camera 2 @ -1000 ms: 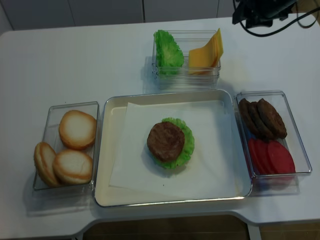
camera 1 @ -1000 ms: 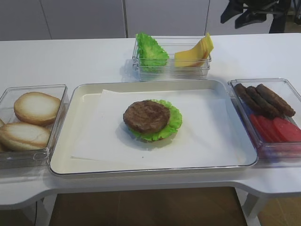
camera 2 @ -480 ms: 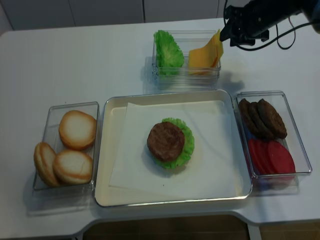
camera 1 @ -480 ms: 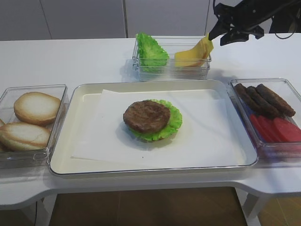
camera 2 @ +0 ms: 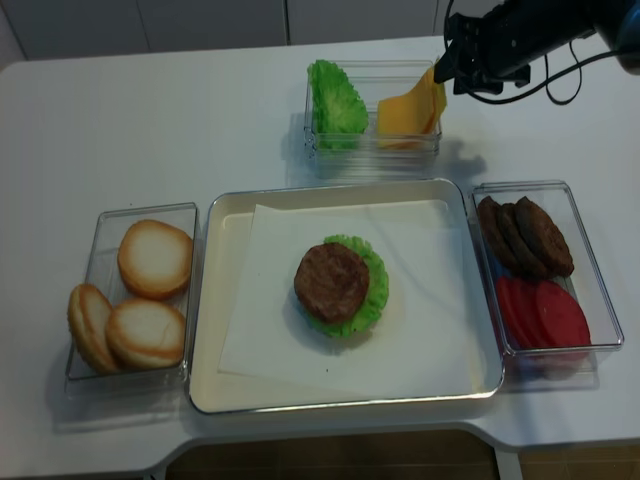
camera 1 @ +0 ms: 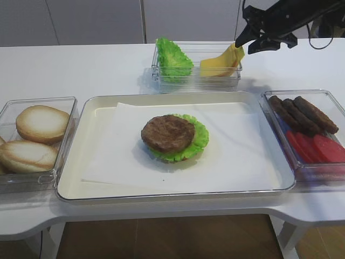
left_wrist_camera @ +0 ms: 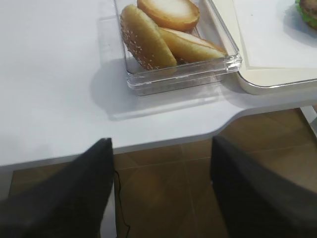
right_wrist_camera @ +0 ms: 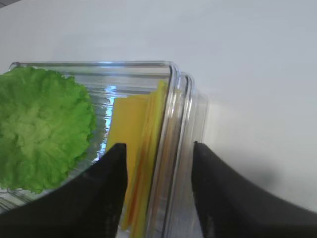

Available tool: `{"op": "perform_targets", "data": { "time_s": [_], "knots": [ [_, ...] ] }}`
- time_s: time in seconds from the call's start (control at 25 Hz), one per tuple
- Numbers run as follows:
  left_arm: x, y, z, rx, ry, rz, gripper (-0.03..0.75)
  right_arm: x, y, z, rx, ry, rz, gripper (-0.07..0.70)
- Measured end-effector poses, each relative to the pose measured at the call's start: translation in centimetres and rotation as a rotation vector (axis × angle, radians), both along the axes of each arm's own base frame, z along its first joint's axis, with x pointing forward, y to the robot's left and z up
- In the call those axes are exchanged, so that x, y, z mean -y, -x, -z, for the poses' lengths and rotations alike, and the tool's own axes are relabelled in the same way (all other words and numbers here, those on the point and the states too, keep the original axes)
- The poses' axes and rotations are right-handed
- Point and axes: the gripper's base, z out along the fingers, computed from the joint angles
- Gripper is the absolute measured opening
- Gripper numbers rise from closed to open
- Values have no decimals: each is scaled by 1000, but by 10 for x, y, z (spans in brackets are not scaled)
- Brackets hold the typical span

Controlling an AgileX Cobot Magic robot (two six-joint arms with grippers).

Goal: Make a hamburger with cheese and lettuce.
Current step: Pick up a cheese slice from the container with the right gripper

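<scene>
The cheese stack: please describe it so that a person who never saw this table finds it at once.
Behind the big tray stands a clear box with two kinds of food. The cheese stack leans at its right end, where the open right gripper hovers. It is the only yellow thing, thin flat slices, beside bunched green leaves.

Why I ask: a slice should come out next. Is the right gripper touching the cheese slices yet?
Cannot tell. In the right wrist view the right gripper stands open, one finger overlapping the cheese slices, but no contact or gap shows plainly.
</scene>
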Motion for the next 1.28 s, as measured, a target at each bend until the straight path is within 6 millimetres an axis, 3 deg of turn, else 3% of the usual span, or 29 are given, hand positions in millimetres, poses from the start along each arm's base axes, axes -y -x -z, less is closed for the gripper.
{"op": "perform_targets", "data": {
  "time_s": [0.64,1.0,1.28],
  "knots": [
    [0,0,0,0,0,0,459,-2,-3,11,-22,-34,-4,195],
    [0,0,0,0,0,0,459,-4,-3,10,-15,-53,-23,21],
    [0,0,0,0,0,0,459,-5,-2,9,-6,-65,-37,3]
  ]
}}
